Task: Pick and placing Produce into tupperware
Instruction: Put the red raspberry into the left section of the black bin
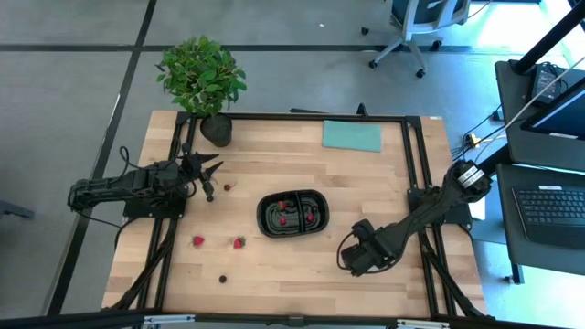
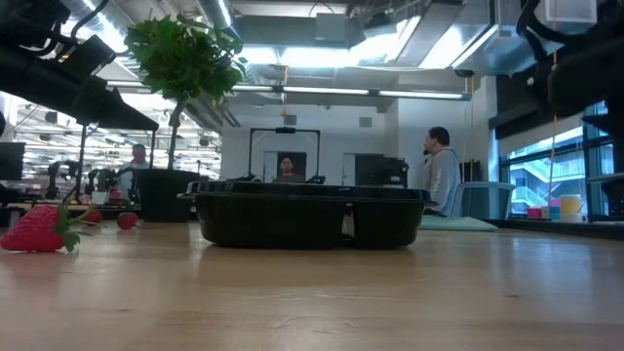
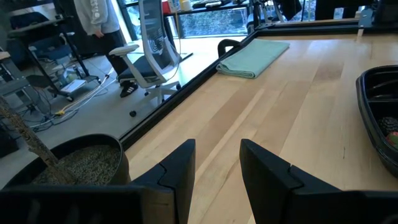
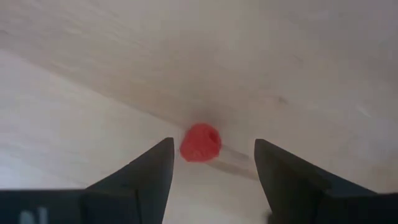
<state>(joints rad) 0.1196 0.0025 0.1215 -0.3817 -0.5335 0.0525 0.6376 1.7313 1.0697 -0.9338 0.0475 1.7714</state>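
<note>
1. Your wooden table carries the black tupperware at its middle, a few red pieces already inside.
2. Your right gripper points down beside the tray, fingers apart around a red berry without touching it.
3. Your left gripper hovers near the potted plant, fingers slightly apart, empty.
4. You have two strawberries lying loose on the left side of the table.

floor: grey | office chair | laptop desk | ceiling strip lights | windows

Red Produce, black tupperware.
</note>
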